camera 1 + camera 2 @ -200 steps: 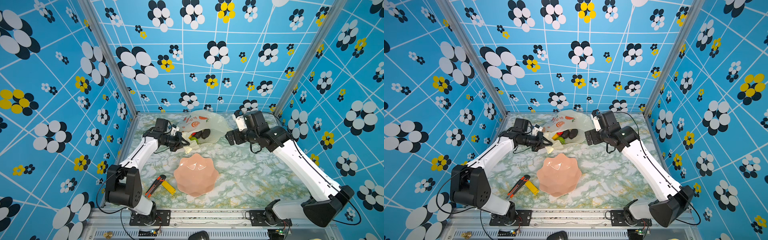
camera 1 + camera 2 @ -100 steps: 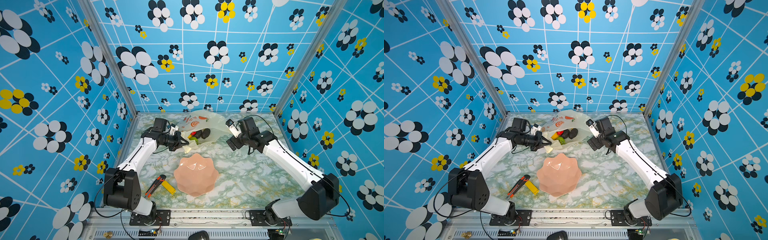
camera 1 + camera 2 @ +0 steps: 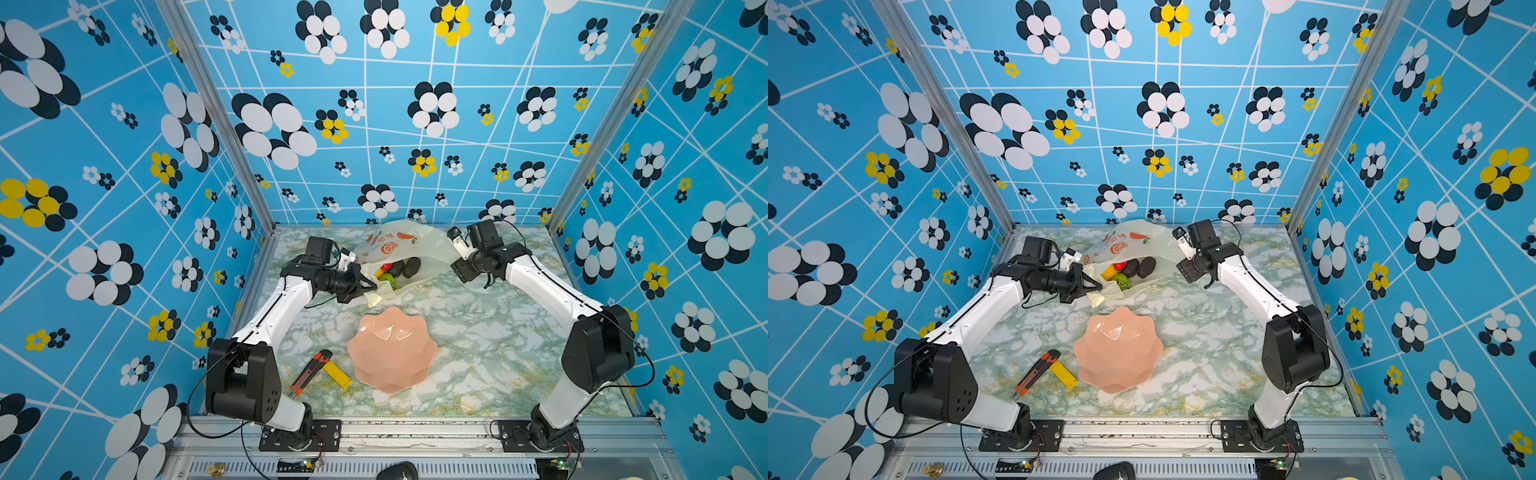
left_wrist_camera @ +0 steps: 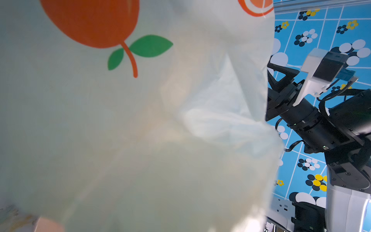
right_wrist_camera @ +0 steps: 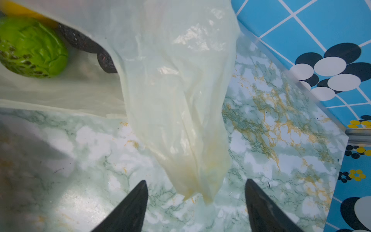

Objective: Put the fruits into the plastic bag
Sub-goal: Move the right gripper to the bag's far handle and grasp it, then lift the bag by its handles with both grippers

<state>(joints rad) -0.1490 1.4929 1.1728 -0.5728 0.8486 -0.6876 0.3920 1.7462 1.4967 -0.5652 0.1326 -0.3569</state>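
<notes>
Toward the upper middle of both top views, your plastic bag [image 3: 419, 245] lies on the marble table [image 3: 490, 345] near the back wall, with its mouth facing the lower left of the frame. You can see the fruits [image 3: 397, 270] inside that mouth: 2 black bumpy ovals [image 3: 409, 267], a green round one [image 5: 34, 50], and bits of yellow and red beside them.

Your left gripper [image 3: 368, 286] sits at the bag's left edge with its jaws closed on the plastic. The left wrist view is almost filled by the printed film.

Your right gripper [image 5: 195, 180] is at the bag's right end with its jaws apart. In the right wrist view a bunched tail of the bag reaches down between the 2 fingers [image 5: 136, 202], apart from both.

Below the bag, in the middle of the frame, you have the pink scalloped bowl [image 3: 390, 351]. The utility knife [image 3: 309, 370] and the yellow block [image 3: 337, 375] lie side by side just to its left.
</notes>
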